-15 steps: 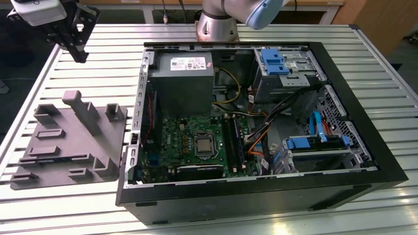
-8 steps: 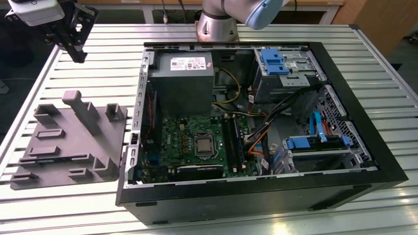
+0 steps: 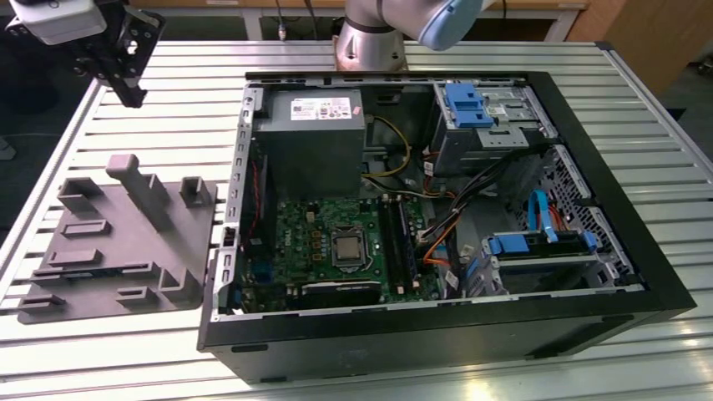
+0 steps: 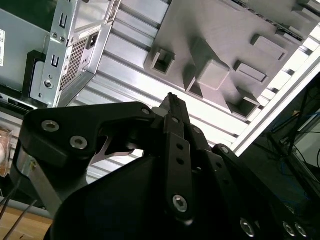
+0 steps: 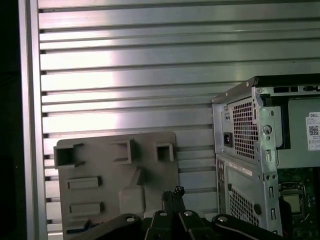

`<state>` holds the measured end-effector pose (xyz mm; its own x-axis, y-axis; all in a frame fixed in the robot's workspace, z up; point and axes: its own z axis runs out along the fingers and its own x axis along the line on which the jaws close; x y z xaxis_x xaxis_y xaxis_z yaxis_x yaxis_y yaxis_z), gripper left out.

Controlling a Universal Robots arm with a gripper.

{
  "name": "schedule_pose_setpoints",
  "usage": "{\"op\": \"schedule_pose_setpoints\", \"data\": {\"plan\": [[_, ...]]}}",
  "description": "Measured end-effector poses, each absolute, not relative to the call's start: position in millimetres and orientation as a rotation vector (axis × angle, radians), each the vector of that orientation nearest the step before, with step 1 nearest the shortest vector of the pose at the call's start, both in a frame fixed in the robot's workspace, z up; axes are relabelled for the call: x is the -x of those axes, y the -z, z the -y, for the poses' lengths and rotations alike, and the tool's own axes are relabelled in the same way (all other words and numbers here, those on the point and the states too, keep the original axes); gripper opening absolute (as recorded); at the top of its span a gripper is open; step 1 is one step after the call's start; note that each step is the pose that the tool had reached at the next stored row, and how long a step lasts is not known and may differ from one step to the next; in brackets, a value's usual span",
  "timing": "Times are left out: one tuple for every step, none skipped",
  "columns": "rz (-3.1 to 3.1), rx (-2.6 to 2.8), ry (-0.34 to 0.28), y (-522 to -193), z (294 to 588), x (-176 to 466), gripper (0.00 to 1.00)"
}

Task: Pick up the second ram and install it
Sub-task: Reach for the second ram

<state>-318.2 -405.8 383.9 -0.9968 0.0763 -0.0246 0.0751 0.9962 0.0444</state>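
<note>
My gripper [image 3: 132,96] hangs high over the table's far corner at the exterior view's left, beyond the grey moulded tray [image 3: 112,251]. In both wrist views its black fingers [image 4: 172,102] [image 5: 175,192] are pressed together, shut, with nothing showing between them. The tray [image 4: 225,30] [image 5: 100,165] lies below the fingertips, apart from them. The second ram is hidden; I cannot pick it out on the tray or elsewhere. In the open computer case [image 3: 446,334], the motherboard [image 3: 334,242] lies flat with its long memory slots [image 3: 398,242] beside the processor.
The case holds a grey power supply [image 3: 310,134], blue drive brackets [image 3: 466,104] and orange and blue cables [image 3: 440,251]. Its rear panel [image 5: 245,135] stands close beside the tray. The slatted metal table [image 3: 134,334] runs to an edge rail [image 5: 30,120] with a dark drop beyond.
</note>
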Motion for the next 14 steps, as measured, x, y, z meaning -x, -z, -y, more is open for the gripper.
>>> {"op": "schedule_pose_setpoints", "data": {"plan": [[-3.112, -0.118, -0.068, -383.9, 405.8, 318.7, 0.11], [-3.112, -0.118, -0.068, -383.8, 405.8, 319.1, 0.11], [-3.112, -0.118, -0.068, -383.8, 405.9, 319.6, 0.11], [-3.112, -0.118, -0.068, -383.8, 405.9, 320.2, 0.11], [-3.112, -0.118, -0.068, -383.8, 405.9, 320.7, 0.11], [-3.112, -0.118, -0.068, -383.7, 405.9, 321.4, 0.11], [-3.112, -0.118, -0.068, -383.7, 405.9, 322.0, 0.11], [-3.112, -0.118, -0.068, -383.7, 406.0, 322.7, 0.11], [-3.112, -0.118, -0.068, -383.6, 406.0, 323.4, 0.11], [-3.112, -0.118, -0.068, -383.6, 406.1, 324.1, 0.11], [-3.112, -0.118, -0.068, -383.5, 406.1, 324.8, 0.11], [-3.112, -0.118, -0.068, -383.4, 406.1, 325.6, 0.11], [-3.112, -0.118, -0.068, -383.4, 406.2, 326.3, 0.11], [-3.112, -0.118, -0.068, -383.4, 406.3, 326.9, 0.11]]}}
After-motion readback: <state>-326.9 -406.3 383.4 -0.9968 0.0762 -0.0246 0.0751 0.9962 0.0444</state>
